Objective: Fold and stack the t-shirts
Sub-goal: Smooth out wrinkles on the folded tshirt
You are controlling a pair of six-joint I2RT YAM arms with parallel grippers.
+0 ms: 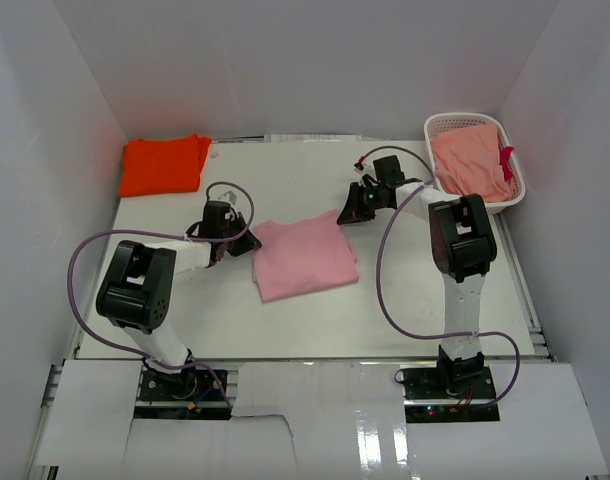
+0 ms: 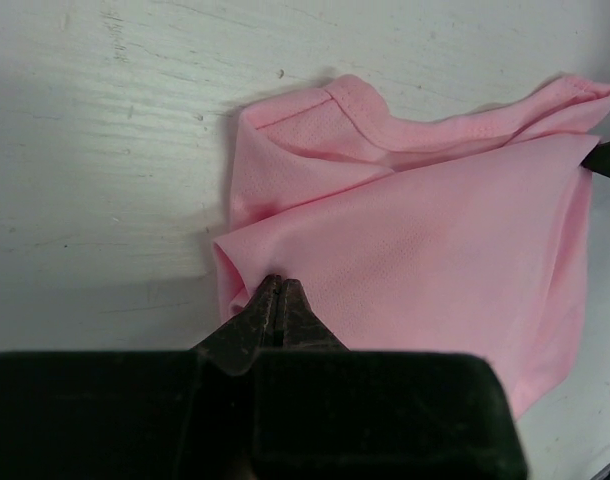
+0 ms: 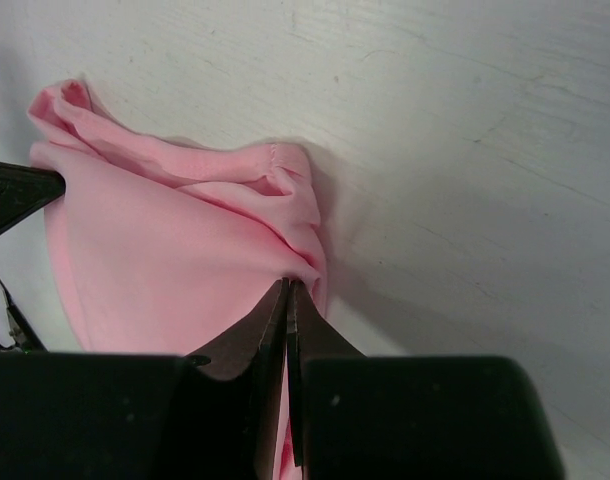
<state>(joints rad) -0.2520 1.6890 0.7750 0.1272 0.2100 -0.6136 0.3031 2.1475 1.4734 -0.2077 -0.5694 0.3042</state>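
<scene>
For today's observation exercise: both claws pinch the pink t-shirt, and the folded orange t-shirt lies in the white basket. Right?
No: the orange t-shirt lies on the table's far left corner, not in the white basket, as the top external view shows.

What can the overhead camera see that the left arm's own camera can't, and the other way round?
Only overhead: the folded orange t-shirt at the far left corner, and the white basket holding pinkish cloth. Only the left wrist: the pink t-shirt's stitched hem and the left gripper shut on its edge. Both: that t-shirt on the white table.
</scene>
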